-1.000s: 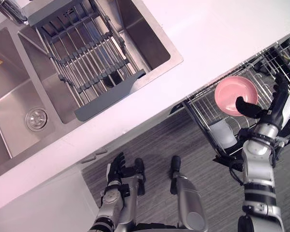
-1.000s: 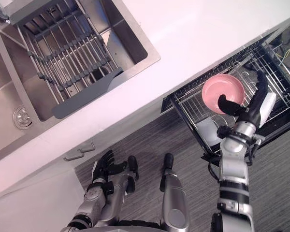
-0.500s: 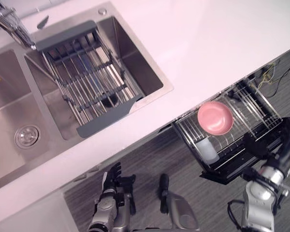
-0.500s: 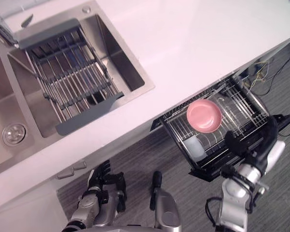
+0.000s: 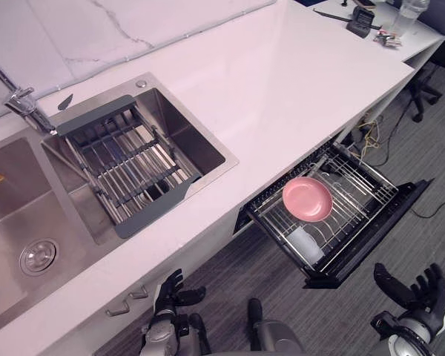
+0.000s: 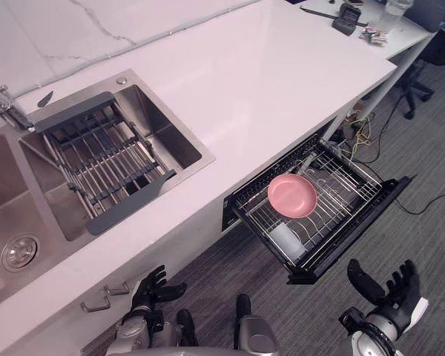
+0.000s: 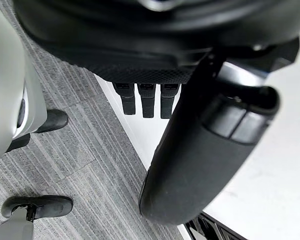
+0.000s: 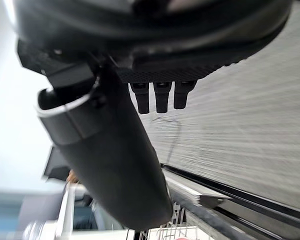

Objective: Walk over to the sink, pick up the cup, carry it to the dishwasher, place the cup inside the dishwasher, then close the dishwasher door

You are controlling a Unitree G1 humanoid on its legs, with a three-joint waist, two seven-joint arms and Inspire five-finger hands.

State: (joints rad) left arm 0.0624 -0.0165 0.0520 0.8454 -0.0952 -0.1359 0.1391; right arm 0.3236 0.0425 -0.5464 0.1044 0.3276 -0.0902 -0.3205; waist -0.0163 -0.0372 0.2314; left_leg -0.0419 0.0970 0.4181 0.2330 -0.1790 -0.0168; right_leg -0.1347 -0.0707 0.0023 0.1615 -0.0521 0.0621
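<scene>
We count one sink (image 5: 226,159) in the counter (image 5: 282,81), with two basins. One faucet (image 5: 22,104) stands behind the sink, and one grey drain rack (image 5: 126,167) lies across its right basin. Right of the sink, one dishwasher rack (image 5: 356,193) holds one pink bowl (image 5: 307,199) and one pale cup (image 5: 306,242). Below the sink we count two cabinet handles (image 5: 126,302) and two hands, the left hand (image 5: 168,295) and the right hand (image 5: 411,300).

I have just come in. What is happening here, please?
A humanoid robot is loading dishes. The pink bowl lies in the pulled-out rack, next to a pale cup. Both hands are open and hold nothing: the right hand is low in front of the door, the left hand low by the counter. The door is open, so closing it is the step left.
</scene>
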